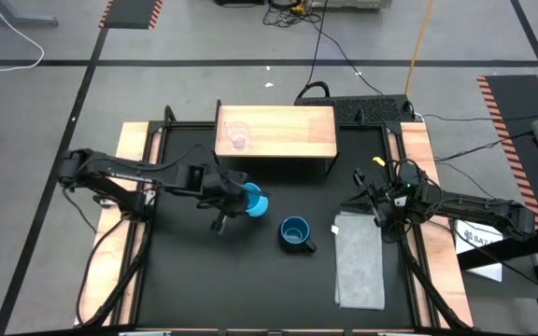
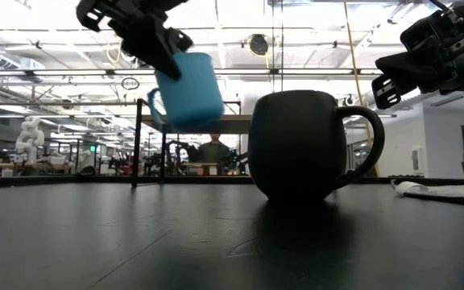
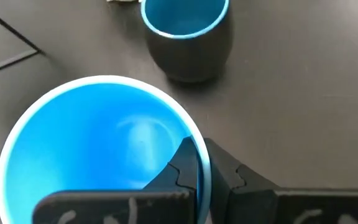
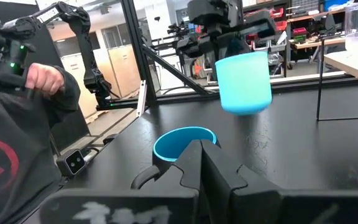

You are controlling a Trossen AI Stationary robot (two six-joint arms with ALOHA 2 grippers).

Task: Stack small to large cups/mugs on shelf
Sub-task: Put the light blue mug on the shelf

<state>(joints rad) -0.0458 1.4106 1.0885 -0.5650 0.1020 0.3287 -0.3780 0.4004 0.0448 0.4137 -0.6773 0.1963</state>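
The light-blue mug (image 1: 254, 202) hangs in the air from my left gripper (image 3: 202, 167), which is shut on it, between the shelf and the dark navy mug (image 1: 295, 233). The navy mug stands upright on its base on the black table. The tiny clear cup (image 1: 238, 137) stands on the left part of the shelf's wooden top (image 1: 288, 131). My right gripper (image 4: 204, 163) waits shut above the table's right side, near the grey cloth (image 1: 359, 261). My left gripper holds the light-blue mug by its rim wall (image 3: 190, 132), one finger (image 3: 180, 167) inside the cup and one (image 3: 229, 174) outside. It comes from above and from the table's left. The mug (image 2: 188, 90) is lifted clear, mouth up and slightly tilted, with its handle (image 2: 155, 106) to the side.
The shelf stands on a black frame at the table's far side. The folded grey cloth lies on the right part of the table. A person in a dark top, one hand (image 4: 42, 78) raised, shows beyond the table in the right wrist view.
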